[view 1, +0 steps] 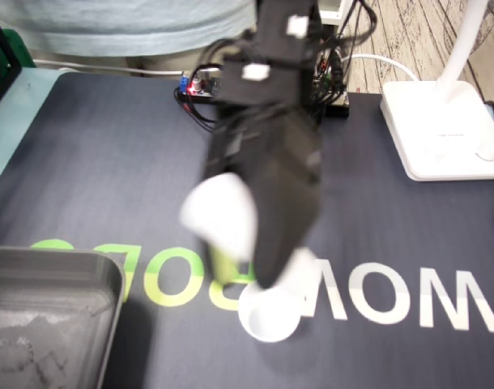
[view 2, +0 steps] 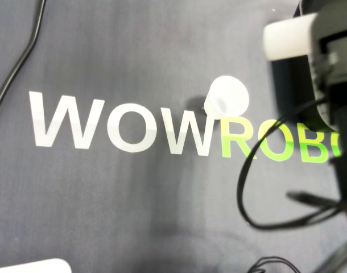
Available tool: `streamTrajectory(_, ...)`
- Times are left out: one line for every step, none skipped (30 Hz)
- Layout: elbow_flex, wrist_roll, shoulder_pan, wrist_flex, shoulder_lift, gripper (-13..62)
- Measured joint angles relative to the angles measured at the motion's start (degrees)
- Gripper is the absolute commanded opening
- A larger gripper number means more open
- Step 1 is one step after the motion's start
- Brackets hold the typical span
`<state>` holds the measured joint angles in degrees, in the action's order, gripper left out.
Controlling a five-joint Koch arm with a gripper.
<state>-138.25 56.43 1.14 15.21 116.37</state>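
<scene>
a: where is the cup [view 1: 269,318] found?
b: it is seen standing on the mat [view 1: 93,162], on the lettering [view 2: 128,128], just where the white letters give way to the green ones. in the overhead view it is shown free on all sides, with nothing closed around it.
a: and the gripper [view 1: 269,277]?
b: it is held nearly level over the cup in the fixed view, with its tip drawn across the cup's far rim. the arm [view 1: 263,162] is blurred and the jaws are not shown apart, so whether they are parted or closed cannot be told. contact with the cup cannot be confirmed either, though a gap is suggested by the overhead view.
a: why is it held so level?
b: the reason cannot be told while the state of the jaws is unclear. the cup is small and looks light, so it could be tipped or pushed if one jaw is brought down onto the rim.
a: what else is laid out?
b: a tray [view 1: 53,316] is set at the mat's near left corner in the fixed view. it is supposed to be a drop place, no more than that. a lamp base [view 1: 441,130] is set well apart on the right. a cable [view 2: 240,182] is looped near the cup in the overhead view, where it could be snagged.
</scene>
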Motion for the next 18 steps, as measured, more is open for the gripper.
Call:
streamTrajectory(-0.44,0.97,-0.44,0.00,0.44,2.2)
streamTrajectory(-1.85,3.60,-1.67,0.00,1.67,2.2)
streamTrajectory(-3.25,6.42,-2.90,0.00,3.08,2.2)
streamTrajectory(-4.66,9.14,-3.96,0.00,4.31,2.2)
streamTrajectory(-5.89,11.87,-4.66,0.00,5.54,2.2)
streamTrajectory(-7.21,14.68,-5.01,0.00,6.33,2.2)
streamTrajectory(-8.09,17.31,-5.19,0.00,6.68,2.2)
streamTrajectory(-8.70,20.21,-5.19,0.00,6.68,2.2)
streamTrajectory(-9.14,22.68,-5.19,-0.09,6.68,2.2)
streamTrajectory(-9.14,24.61,-5.01,0.00,6.42,2.2)
streamTrajectory(-9.14,26.10,-4.92,0.00,5.98,2.2)
streamTrajectory(-9.14,27.16,-4.83,0.00,5.19,2.2)
streamTrajectory(-9.14,28.30,-4.83,0.00,4.31,2.2)
streamTrajectory(-9.23,29.18,-4.66,0.00,3.43,2.2)
streamTrajectory(-9.14,30.15,-4.66,0.00,2.55,2.2)
streamTrajectory(-9.14,31.20,-4.48,0.00,1.58,2.2)
streamTrajectory(-9.14,32.17,-4.31,0.00,0.53,2.2)
streamTrajectory(-9.14,33.13,-4.13,0.00,-0.70,2.2)
